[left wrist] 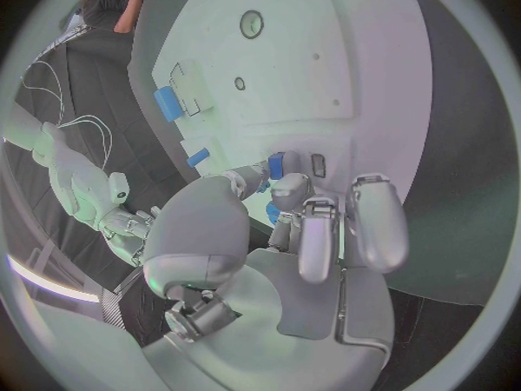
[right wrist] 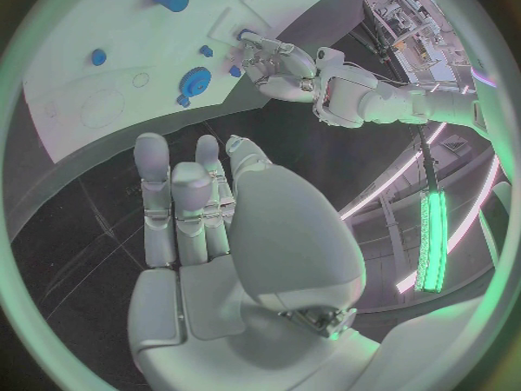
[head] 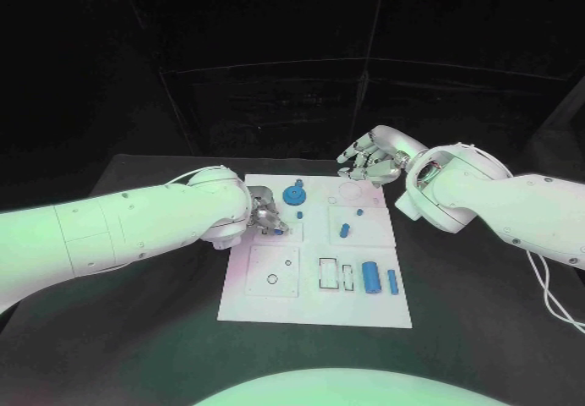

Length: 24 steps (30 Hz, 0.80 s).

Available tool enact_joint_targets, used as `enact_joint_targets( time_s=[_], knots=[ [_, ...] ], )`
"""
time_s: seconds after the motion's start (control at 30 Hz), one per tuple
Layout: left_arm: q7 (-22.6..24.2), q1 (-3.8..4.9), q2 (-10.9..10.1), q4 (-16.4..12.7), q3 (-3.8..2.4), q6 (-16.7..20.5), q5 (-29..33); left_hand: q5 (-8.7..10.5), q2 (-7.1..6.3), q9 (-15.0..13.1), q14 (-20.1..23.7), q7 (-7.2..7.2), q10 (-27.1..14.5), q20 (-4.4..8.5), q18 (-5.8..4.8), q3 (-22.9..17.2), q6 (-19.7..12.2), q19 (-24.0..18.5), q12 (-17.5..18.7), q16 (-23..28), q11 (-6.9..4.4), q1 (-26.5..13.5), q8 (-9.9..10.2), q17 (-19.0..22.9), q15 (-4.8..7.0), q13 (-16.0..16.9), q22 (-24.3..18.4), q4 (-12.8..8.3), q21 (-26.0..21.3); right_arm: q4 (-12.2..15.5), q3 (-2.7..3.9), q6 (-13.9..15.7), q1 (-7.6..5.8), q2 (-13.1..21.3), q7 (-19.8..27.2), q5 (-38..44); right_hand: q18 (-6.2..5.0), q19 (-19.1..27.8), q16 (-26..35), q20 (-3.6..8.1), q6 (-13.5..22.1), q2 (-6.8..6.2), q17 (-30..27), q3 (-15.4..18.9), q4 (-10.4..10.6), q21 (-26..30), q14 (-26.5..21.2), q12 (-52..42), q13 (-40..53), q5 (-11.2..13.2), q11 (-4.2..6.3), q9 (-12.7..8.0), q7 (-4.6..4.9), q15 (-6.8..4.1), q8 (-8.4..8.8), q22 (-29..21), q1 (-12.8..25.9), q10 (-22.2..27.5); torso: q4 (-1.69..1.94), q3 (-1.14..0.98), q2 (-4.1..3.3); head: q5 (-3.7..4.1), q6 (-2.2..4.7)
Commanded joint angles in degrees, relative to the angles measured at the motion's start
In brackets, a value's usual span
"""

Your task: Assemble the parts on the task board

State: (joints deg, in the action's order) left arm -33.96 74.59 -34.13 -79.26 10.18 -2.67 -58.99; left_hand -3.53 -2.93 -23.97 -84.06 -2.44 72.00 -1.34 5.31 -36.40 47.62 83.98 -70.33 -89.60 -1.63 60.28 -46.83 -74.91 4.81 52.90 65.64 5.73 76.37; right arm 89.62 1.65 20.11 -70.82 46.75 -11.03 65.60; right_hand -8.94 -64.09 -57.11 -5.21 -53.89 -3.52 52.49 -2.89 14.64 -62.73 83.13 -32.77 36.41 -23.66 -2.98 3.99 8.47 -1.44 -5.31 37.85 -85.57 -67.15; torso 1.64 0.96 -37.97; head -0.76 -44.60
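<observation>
The left hand (head: 270, 219) fingers pinch a blue part (left wrist: 276, 165) over the task board (head: 366, 309); the right hand (head: 372, 157) fingers are spread.

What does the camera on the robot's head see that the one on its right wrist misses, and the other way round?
Head view: the white task board right down to its near edge, with a black-outlined rectangular slot there. Right wrist view: the inner side of the silver right hand, fingers apart and holding nothing, over the black table. Both: the blue gear-shaped part, a small blue peg and the silver left hand at the board.
</observation>
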Motion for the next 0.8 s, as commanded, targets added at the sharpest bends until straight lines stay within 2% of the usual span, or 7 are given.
enact_joint_targets(
  time_s=[0.03, 0.4, 0.53, 0.67, 0.8],
  knots=[
    [-1.1, -0.14, 0.3, 0.7, 0.13, -2.4, 1.2, -0.16, 0.12, 0.0, -5.9, 0.10, 0.5, 0.51, -0.87, -2.6, 0.6, 0.6, -0.3, -0.4, -0.16, -0.9, -0.3, -15.1, 0.55, 0.1, 0.1, -2.5, 0.2, 0.0, 0.03, -0.3, -0.10, -0.1, 0.4, 0.2, -0.29, 0.0, 0.4, 0.35, -0.6, -0.49, 0.0, 0.1, 0.3, 0.2, 0.2, 0.3, -0.1, -0.4, -0.04, 0.0, -0.03, 0.05, -0.04, -0.1, 0.0, -0.2, 0.00, 0.00, 0.01, -0.12, -0.07],
    [-1.5, -0.08, 1.4, 2.0, 0.12, -3.7, 2.5, -0.19, 0.81, -0.1, -5.9, 0.43, 1.1, 0.69, -0.98, -1.2, 1.5, 0.7, -0.7, -0.4, -0.44, -2.5, -0.5, -15.1, 0.76, 0.6, 0.8, -0.9, 0.6, -0.2, 0.00, -0.4, -0.09, -0.3, 0.5, 0.2, -0.29, 0.0, 0.4, 0.35, -0.6, -0.51, 0.0, 0.1, 0.4, 0.2, 0.2, 0.3, -0.1, -0.4, -0.05, 0.0, -0.02, 0.05, -0.03, -0.1, 0.0, -0.2, -0.05, 0.00, -0.02, 0.01, -0.05],
    [-1.5, -0.06, 1.5, 2.2, 0.11, -3.8, 2.6, -0.24, 1.46, -0.1, -5.9, 0.51, 1.2, 0.75, -0.99, -1.0, 1.7, 0.8, -0.8, -0.4, -0.50, -3.0, -0.5, -15.1, 0.81, 0.8, 0.9, -0.2, 0.6, -0.3, -0.02, -0.4, -0.08, -0.4, 0.5, 0.2, -0.29, 0.0, 0.4, 0.35, -0.6, -0.51, 0.0, 0.1, 0.4, 0.2, 0.2, 0.3, -0.1, -0.4, -0.05, 0.0, -0.02, 0.05, -0.03, -0.1, 0.0, -0.2, 0.05, 0.02, -0.02, 0.13, -0.11],
    [-1.5, -0.04, 1.6, 2.3, 0.11, -4.1, 2.7, -0.19, 1.36, -0.1, -5.9, 0.54, 1.4, 0.78, -1.02, -0.6, 1.9, 0.8, -0.9, -0.4, -0.53, -3.6, -0.5, -15.1, 0.84, 0.9, 1.0, 0.3, 0.7, -0.3, -0.04, -0.4, -0.08, -0.4, 0.6, 0.2, -0.29, 0.0, 0.4, 0.35, -0.6, -0.51, 0.0, 0.1, 0.4, 0.2, 0.2, 0.3, -0.1, -0.4, -0.05, 0.0, -0.02, 0.05, -0.03, -0.1, 0.0, -0.2, 0.04, 0.00, 0.00, 0.10, -0.13],
    [-1.5, -0.03, 1.6, 2.4, 0.11, -4.0, 2.8, -0.16, 1.20, 0.0, -5.9, 0.60, 1.6, 0.82, -1.05, 0.5, 2.3, 0.8, -1.1, -0.4, -0.57, -5.2, -0.5, -15.1, 0.87, 1.2, 1.2, 1.7, 0.8, -0.3, -0.06, -0.4, -0.07, -0.4, 0.6, 0.2, -0.29, 0.0, 0.4, 0.35, -0.6, -0.51, 0.0, 0.1, 0.4, 0.2, 0.2, 0.3, -0.1, -0.4, -0.05, 0.0, -0.02, 0.05, -0.03, -0.1, 0.0, -0.2, 0.06, 0.03, 0.02, 0.15, -0.09]
  ],
)
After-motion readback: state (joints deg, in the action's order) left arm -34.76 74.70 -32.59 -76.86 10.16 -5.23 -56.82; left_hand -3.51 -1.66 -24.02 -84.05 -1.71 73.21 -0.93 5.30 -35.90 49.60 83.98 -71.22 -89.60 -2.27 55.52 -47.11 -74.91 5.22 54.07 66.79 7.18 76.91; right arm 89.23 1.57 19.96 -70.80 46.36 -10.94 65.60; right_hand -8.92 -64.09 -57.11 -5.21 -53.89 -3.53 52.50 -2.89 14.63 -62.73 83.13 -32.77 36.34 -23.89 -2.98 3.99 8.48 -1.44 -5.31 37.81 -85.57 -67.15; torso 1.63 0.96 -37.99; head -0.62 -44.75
